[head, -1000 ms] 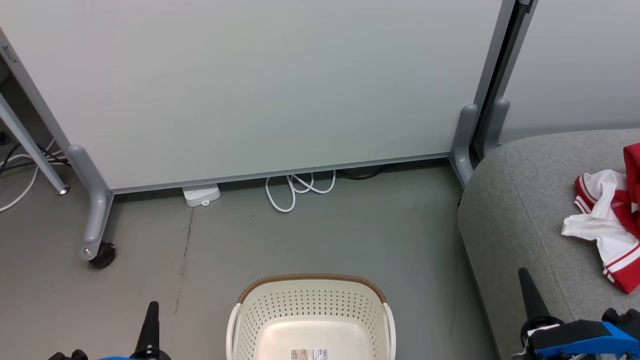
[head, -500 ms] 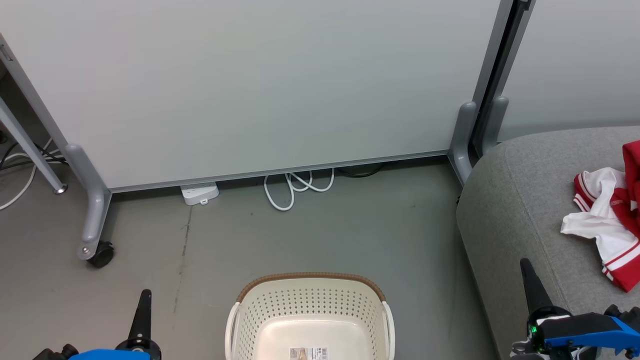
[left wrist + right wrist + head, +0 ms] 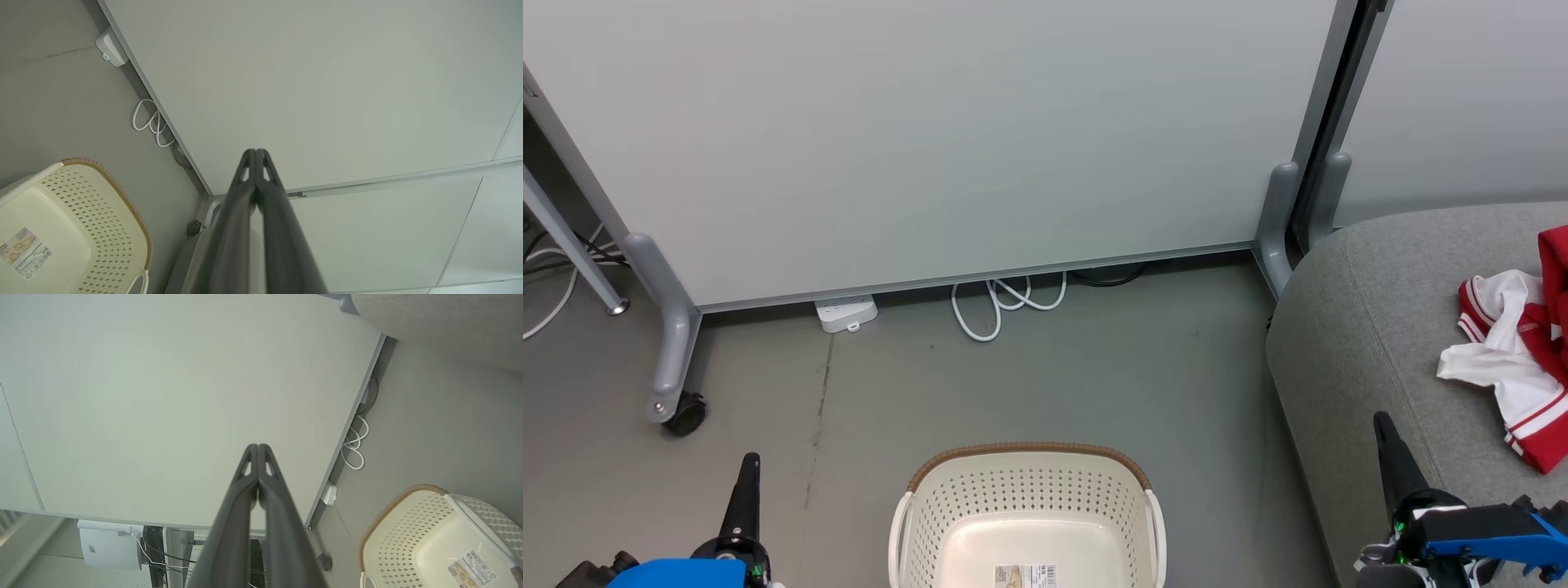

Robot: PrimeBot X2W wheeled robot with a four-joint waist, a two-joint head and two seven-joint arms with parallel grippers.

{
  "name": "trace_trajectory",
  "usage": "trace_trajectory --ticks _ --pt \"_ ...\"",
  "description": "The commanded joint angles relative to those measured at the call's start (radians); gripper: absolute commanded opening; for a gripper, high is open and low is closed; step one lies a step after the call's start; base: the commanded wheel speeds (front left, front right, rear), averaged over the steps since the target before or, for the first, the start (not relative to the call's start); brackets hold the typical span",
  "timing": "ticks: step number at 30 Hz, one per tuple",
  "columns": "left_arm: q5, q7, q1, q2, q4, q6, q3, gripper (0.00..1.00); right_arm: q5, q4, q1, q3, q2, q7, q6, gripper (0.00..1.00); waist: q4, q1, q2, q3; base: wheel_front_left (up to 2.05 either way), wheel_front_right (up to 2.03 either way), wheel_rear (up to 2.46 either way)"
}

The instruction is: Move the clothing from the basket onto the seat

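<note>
The clothing [image 3: 1515, 359] lies crumpled on the seat [image 3: 1372, 327] at the right edge of the head view, a heap of red and white fabric with striped edging, partly cut off by the frame. The basket [image 3: 1029, 498] stands on the grey floor [image 3: 1094, 376] at the bottom centre, well apart from the garments; its pale bottom is bare except for a printed label [image 3: 1025, 576].

The left gripper [image 3: 749, 465] shows at the lower left, above the floor beside the basket, and the right gripper [image 3: 1384, 429] at the lower right, over the near edge of the seat. In each wrist view the two dark fingers are pressed together at the tips, with nothing between them.

Behind the basket runs a white partition panel [image 3: 931, 139] on grey feet, one with a black caster [image 3: 686, 412]. At its base lie a white power strip [image 3: 847, 313] and a looped white cable [image 3: 1001, 306].
</note>
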Motion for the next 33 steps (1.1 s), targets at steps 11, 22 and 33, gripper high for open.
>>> trace_trajectory --ticks 11,22,33 --pt "-0.087 0.025 -0.027 0.007 -0.028 -0.005 0.022 0.0 0.108 -0.006 -0.032 -0.003 -0.005 0.009 0.0 0.0 -0.003 0.0 0.0 0.004 0.0 0.0 0.0" --pt "-0.16 0.045 -0.034 0.007 -0.044 -0.009 0.037 0.0 0.196 -0.005 -0.043 -0.003 -0.005 0.017 0.0 0.0 -0.006 0.0 0.0 0.009 0.0 0.0 0.0" --pt "-0.214 0.061 -0.041 0.008 -0.056 -0.01 0.046 0.0 0.261 -0.004 -0.05 -0.004 -0.006 0.023 0.0 0.0 -0.008 0.0 0.0 0.013 0.0 0.0 0.0"
